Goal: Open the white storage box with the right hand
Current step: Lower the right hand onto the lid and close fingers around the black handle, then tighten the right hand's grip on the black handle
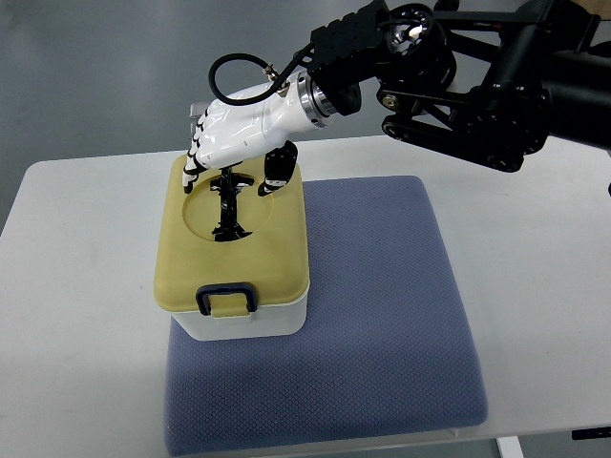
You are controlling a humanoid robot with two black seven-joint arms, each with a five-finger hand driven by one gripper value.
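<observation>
Right hand [234, 143] over box [234, 305] lid [277, 258], fingers curled, gripping nothing visible; might have slipped off the handle [229, 205].

Single steep overhead view, robot's side

White table [535, 286]; grey floor [95, 76]

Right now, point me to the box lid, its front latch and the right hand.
box lid [277, 250], top view, bare yellow top right of the recess.
front latch [226, 298], top view, dark clip on the front edge.
right hand [234, 134], top view, white back of the hand.
</observation>
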